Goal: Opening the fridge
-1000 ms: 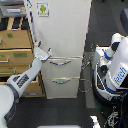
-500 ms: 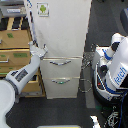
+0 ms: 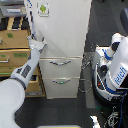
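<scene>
The tall white fridge (image 3: 62, 40) fills the middle of the exterior view. Its large upper door carries a green-marked square sticker (image 3: 43, 8). A long vertical handle (image 3: 31, 22) runs down the door's left edge. Below the door are two drawers with silver handles (image 3: 60, 63) (image 3: 61, 80). My white arm comes up from the lower left. My gripper (image 3: 36, 44) is at the lower end of the door handle, touching or almost touching it. The picture is too coarse to show how the fingers stand. The door looks flush with the fridge body.
A tan wooden drawer cabinet (image 3: 12, 47) stands right beside the fridge on the exterior view's left, close to my forearm. A second white robot (image 3: 116, 67) with blue lettering and loose cables (image 3: 89, 62) stands on the exterior view's right. Dark floor lies in front.
My gripper has shifted slightly left and up along the door's left edge, toward the handle. The door and drawers have not visibly moved.
</scene>
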